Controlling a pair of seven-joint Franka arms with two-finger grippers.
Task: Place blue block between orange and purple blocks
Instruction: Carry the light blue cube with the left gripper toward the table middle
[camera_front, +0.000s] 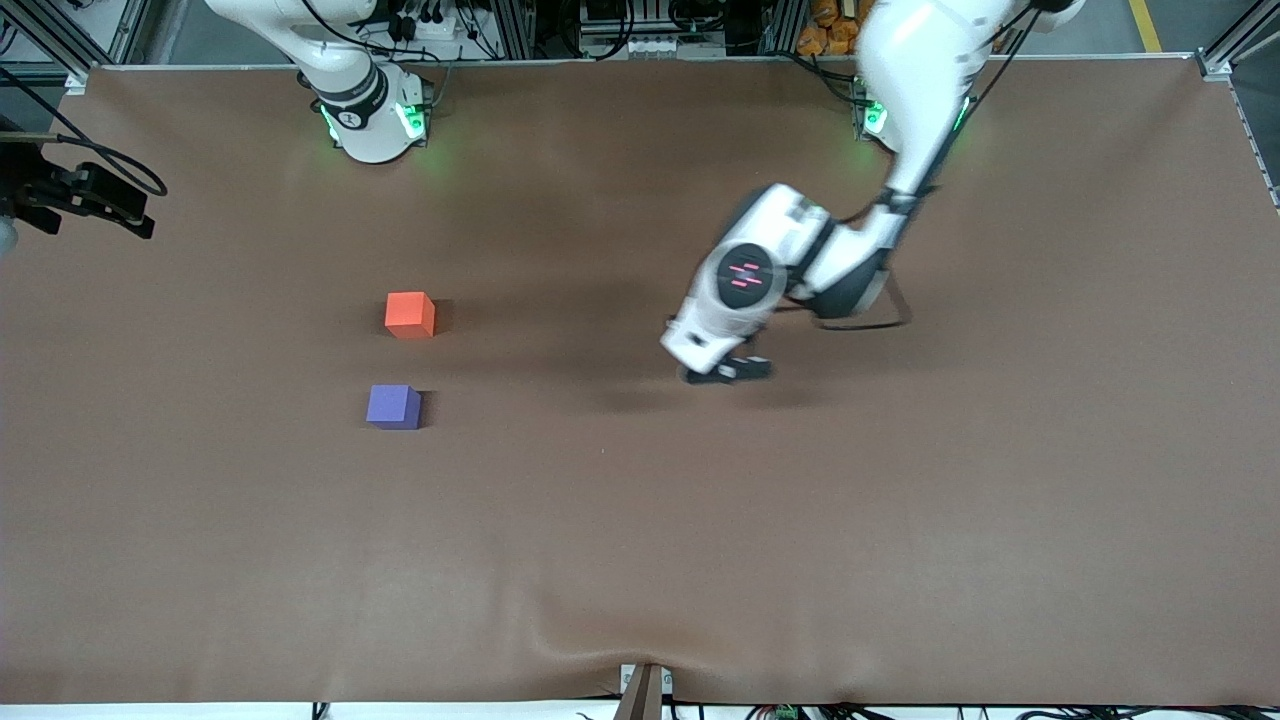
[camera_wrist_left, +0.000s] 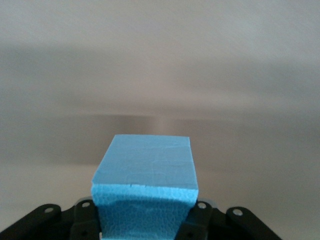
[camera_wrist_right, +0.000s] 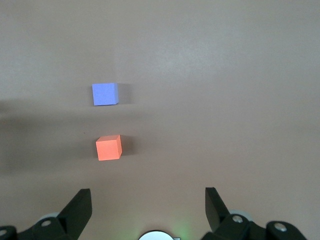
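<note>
My left gripper (camera_front: 727, 371) is shut on the light blue block (camera_wrist_left: 145, 172) and holds it low over the middle of the table; the hand hides the block in the front view. The orange block (camera_front: 410, 314) and the purple block (camera_front: 393, 407) sit on the table toward the right arm's end, the purple one nearer the front camera, with a gap of about one cube between them. Both also show in the right wrist view, orange (camera_wrist_right: 109, 147) and purple (camera_wrist_right: 104, 94). My right gripper (camera_wrist_right: 146, 194) is open and empty, high above the table, at the left edge of the front view.
The table is covered by a brown cloth (camera_front: 640, 560). My black right gripper is high above the table at the right arm's end. The right arm's base (camera_front: 370, 120) stands at the table's top edge.
</note>
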